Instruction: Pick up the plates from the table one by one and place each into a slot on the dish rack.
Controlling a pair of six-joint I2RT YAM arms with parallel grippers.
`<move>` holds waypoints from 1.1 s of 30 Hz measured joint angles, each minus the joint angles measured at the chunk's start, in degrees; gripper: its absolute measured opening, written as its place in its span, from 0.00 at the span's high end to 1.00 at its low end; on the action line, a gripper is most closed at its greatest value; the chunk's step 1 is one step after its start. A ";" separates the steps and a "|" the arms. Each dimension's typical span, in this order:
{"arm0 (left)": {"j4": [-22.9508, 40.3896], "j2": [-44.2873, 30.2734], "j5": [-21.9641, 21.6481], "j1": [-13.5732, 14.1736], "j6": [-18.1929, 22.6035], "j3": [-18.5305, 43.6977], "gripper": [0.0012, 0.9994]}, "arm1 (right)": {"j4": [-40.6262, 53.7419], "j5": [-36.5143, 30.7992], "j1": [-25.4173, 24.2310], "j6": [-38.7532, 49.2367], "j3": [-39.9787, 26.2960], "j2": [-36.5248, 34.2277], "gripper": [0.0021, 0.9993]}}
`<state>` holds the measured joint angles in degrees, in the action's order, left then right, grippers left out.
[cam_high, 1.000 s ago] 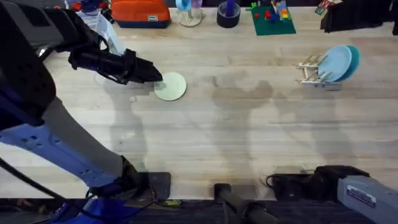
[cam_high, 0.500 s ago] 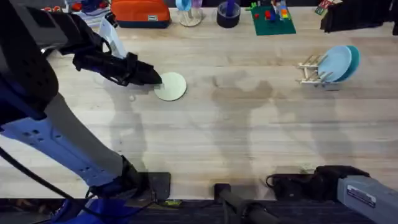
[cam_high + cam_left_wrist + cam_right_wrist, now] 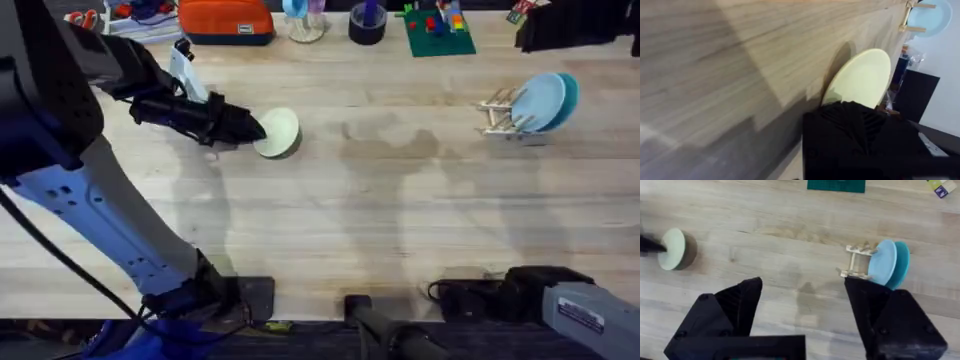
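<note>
My left gripper [image 3: 256, 129] is shut on the near-left rim of the cream-yellow plate [image 3: 279, 132]. The plate is tilted up off the table [image 3: 380, 210], with its shadow beneath it. In the left wrist view the plate [image 3: 862, 75] stands out past a black finger [image 3: 860, 130]. At the right rear stands the dish rack [image 3: 503, 115], holding a pale blue plate [image 3: 538, 101] and a teal plate [image 3: 571, 92] upright. My right gripper [image 3: 805, 312] is open and holds nothing, high over the table; its view shows the rack [image 3: 857, 262] and the cream plate [image 3: 673, 248].
Along the far edge sit an orange case [image 3: 226, 20], a dark tape roll [image 3: 367, 24] and a green brick baseplate [image 3: 438, 32]. Bare wood stretches between the cream plate and the rack. The right arm's base [image 3: 560, 300] lies at the near right edge.
The left gripper has tipped the cream plate up off the table. The right arm and the rack have not moved.
</note>
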<state>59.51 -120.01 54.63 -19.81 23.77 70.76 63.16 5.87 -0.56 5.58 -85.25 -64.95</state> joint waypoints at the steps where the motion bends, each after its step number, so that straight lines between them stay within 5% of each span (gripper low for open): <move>1: -0.02 0.00 0.02 0.00 0.00 0.00 0.96 | 0.00 0.00 0.00 -0.02 0.00 0.00 0.01; 15: -0.13 0.00 -0.06 0.00 -0.49 0.00 0.96 | 0.11 0.34 0.00 -0.02 0.00 0.01 0.00; 33: -0.22 0.00 -0.15 0.00 -0.66 0.00 0.96 | 0.17 11.39 0.00 -1.29 -0.09 -2.47 0.00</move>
<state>59.29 -120.01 54.48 -19.81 23.11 70.76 63.33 17.26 -0.56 4.29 -85.34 -67.42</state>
